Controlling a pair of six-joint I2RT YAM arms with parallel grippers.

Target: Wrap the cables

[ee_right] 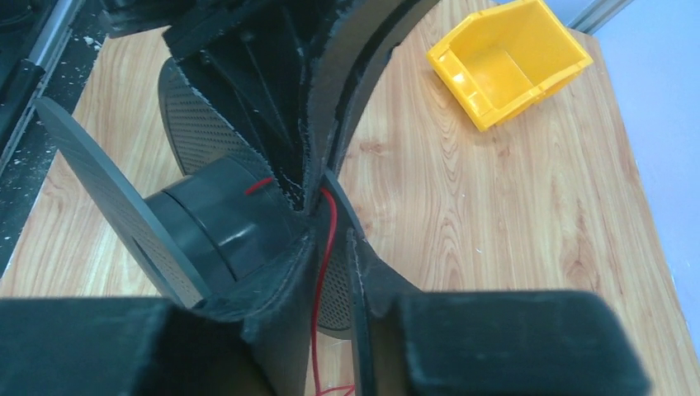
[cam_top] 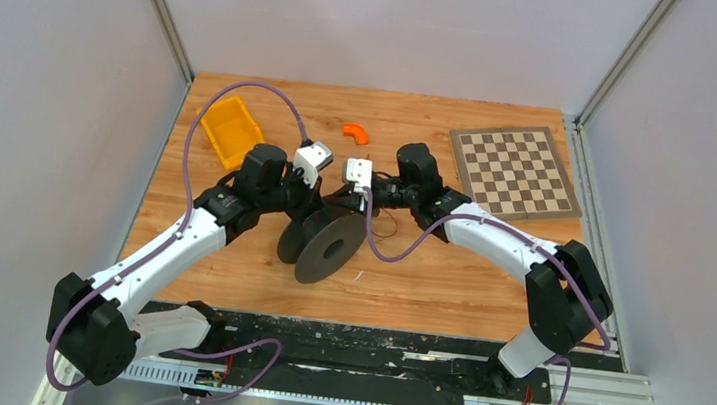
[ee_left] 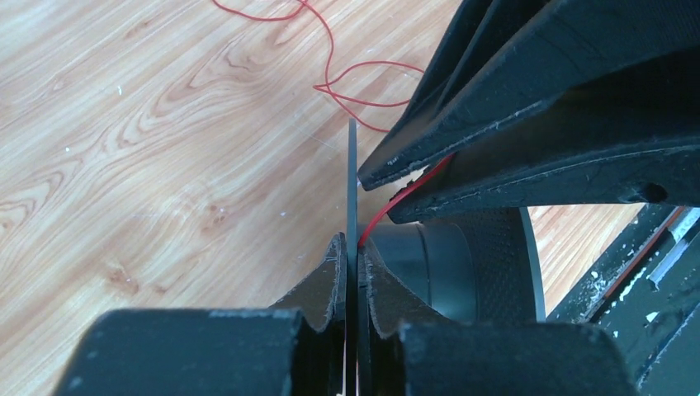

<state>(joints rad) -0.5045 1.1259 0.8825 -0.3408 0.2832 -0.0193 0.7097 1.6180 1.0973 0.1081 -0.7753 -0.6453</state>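
Left gripper (ee_left: 351, 247) clamps the flange of the black spool (cam_top: 325, 244) while the right gripper (ee_right: 328, 239), jaws narrowly parted, has the thin red cable (ee_right: 317, 313) running between them toward the hub (ee_right: 215, 223) (barely a strand on it), most of it lying loose on the table (ee_left: 124, 165), winding seemingly hardly begun

Support surface: wooden table (cam_top: 487, 276).

Items directly on it:
- Yellow bin (cam_top: 231, 130), far left, set at an angle.
- Small orange curved piece (cam_top: 356, 133), far centre.
- Checkerboard (cam_top: 515, 172), flat, far right.
- Black spool (cam_top: 328, 248), centre, standing on edge.
- Thin red cable (ee_left: 332, 49), lying in loose loops on the wood just right of the spool.
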